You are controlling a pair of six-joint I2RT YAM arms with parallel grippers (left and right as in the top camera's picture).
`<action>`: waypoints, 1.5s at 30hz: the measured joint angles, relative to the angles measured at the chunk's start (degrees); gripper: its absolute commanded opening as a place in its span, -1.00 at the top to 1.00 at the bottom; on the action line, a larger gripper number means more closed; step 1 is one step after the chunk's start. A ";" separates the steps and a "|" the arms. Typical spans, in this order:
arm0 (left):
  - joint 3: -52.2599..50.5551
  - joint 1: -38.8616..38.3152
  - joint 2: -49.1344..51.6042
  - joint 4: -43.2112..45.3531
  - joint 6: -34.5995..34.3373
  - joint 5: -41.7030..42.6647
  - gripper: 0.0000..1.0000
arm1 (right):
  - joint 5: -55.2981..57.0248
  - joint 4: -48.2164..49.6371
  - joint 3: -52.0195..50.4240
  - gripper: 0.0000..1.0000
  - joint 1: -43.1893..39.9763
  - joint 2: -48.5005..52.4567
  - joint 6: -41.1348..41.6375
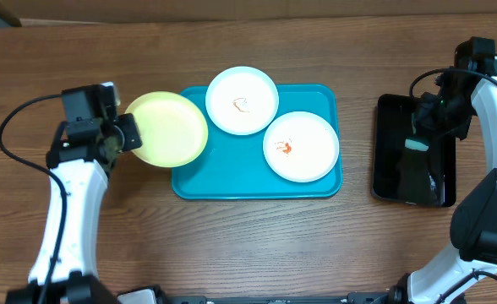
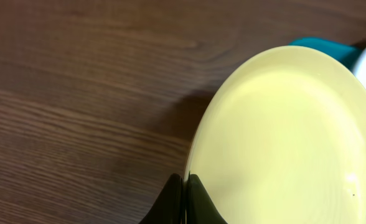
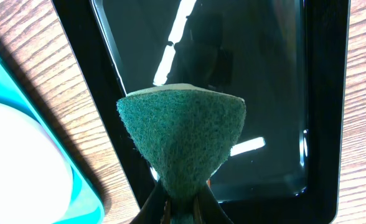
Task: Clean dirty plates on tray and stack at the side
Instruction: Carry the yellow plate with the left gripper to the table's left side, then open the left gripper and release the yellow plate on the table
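The brown wooden surface (image 1: 248, 245) fills the overhead view. In its middle lies the turquoise tray (image 1: 232, 181), and at the right side a smaller black tray (image 1: 392, 152). Two white plates rest on the turquoise tray: the upper white plate (image 1: 242, 100) at its top edge, and the lower white plate (image 1: 301, 147), with an orange smear, at its right. The yellow-green plate (image 1: 168, 128) overlaps the tray's left rim. The left claw (image 2: 185, 193) pinches this plate's rim. The right claw (image 3: 182, 208) grips a green sponge (image 3: 182, 140) above the black tray.
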 measured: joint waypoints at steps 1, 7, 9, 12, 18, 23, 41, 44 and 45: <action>0.00 1.07 1.51 0.22 -0.20 0.48 0.92 | 0.00 -0.02 0.00 0.93 0.00 0.00 0.00; 0.00 6.86 9.33 1.84 -2.34 1.86 0.92 | 0.00 -0.35 0.00 0.93 0.02 0.00 -0.02; 0.00 9.25 11.56 2.62 -3.41 2.54 0.92 | -0.04 -0.42 0.00 0.93 0.02 0.00 0.00; 0.00 13.20 13.75 4.48 -5.07 4.96 0.92 | 0.00 -0.61 -0.02 0.93 0.02 0.00 -0.02; 0.00 19.41 15.08 9.60 -9.90 8.28 0.92 | -0.02 -0.90 -0.02 0.93 0.00 0.00 -0.02; 0.00 21.81 15.50 12.55 -13.33 6.91 0.92 | 0.00 -1.29 -0.02 0.93 0.02 0.00 -0.02; 0.00 23.54 15.50 21.70 -16.35 -1.49 0.19 | 0.00 -1.77 -0.02 0.93 0.02 0.00 0.00; 0.00 23.54 15.50 21.44 -16.39 -1.88 0.03 | -0.02 -1.86 -0.02 0.93 0.02 0.00 0.00; 0.00 23.54 15.50 21.29 -16.37 -1.88 0.02 | 0.00 -1.88 -0.02 0.93 0.00 0.00 -0.02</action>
